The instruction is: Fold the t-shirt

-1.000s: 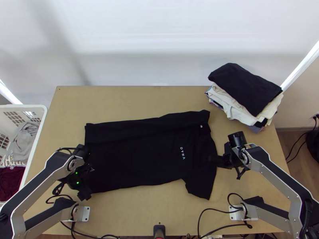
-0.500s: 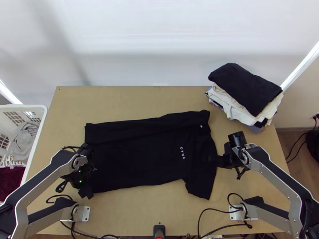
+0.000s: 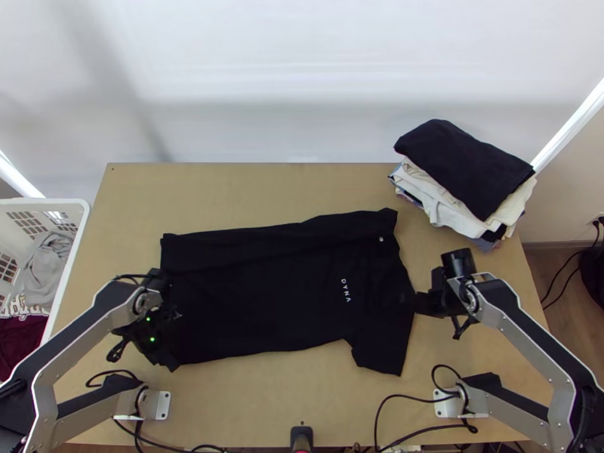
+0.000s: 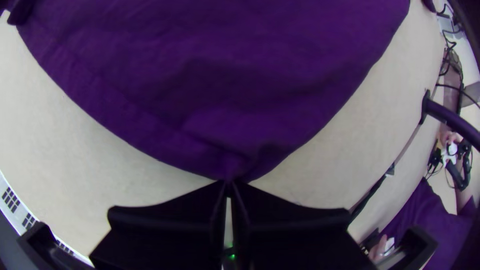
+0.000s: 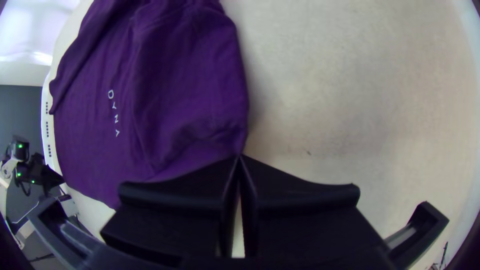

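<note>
Left gripper [image 4: 229, 184] and right gripper [image 5: 240, 157] each have their fingers together, clamped on an edge of the black cloth t-shirt [image 3: 264, 291], the left one at the hem end close to its near corner, the right one at the shoulder end. The shirt lies lengthwise across the middle of the light wooden desk [image 3: 264, 189], hem to the left. Its far long side looks turned inward in a strip, so I judge the first fold made; the near side is flat and the near sleeve [image 3: 380, 359] sticks out towards the near edge. Left to do, I'd say: bring that near side over, then shorten the strip. At the desk's far right sits a stack of folded clothes [image 3: 464, 177], black on top of cream. Beyond the left edge, a white plastic basket [image 3: 64, 201] holds crumpled grey cloth [image 3: 50, 264] and dark red cloth [image 3: 21, 340].
</note>
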Tool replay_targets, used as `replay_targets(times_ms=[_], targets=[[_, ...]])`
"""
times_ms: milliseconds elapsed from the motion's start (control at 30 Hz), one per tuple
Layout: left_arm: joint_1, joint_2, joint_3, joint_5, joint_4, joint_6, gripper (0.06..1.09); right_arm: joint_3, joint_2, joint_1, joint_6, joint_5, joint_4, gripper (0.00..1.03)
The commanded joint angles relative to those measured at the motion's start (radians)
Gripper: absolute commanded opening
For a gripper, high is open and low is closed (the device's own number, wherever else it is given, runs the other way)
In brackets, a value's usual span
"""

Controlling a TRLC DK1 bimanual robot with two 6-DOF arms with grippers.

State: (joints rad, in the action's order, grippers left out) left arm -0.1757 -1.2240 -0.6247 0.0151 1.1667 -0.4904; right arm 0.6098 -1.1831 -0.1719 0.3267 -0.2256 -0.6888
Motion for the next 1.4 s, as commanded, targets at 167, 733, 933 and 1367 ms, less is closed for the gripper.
replay_targets(times_ms=[167,733,933,1367], targets=[[0.153,-0.020,-0.006,-0.009,-0.045,-0.112,0.10,-0.050,0.025,0.058,-0.077,-0.003,-0.002,0.03],[0.219,0.018,-0.184,0.132,-0.047,-0.085,0.10,0.123,0.132,-0.075,-0.038,-0.003,-0.061,0.03],[0.272,-0.028,-0.228,0.163,-0.091,-0.074,0.10,0.179,0.082,-0.063,-0.049,-0.003,-0.054,0.03],[0.344,-0.154,-0.357,0.200,-0.183,-0.014,0.10,0.381,-0.136,-0.020,-0.038,-0.003,0.063,0.03]])
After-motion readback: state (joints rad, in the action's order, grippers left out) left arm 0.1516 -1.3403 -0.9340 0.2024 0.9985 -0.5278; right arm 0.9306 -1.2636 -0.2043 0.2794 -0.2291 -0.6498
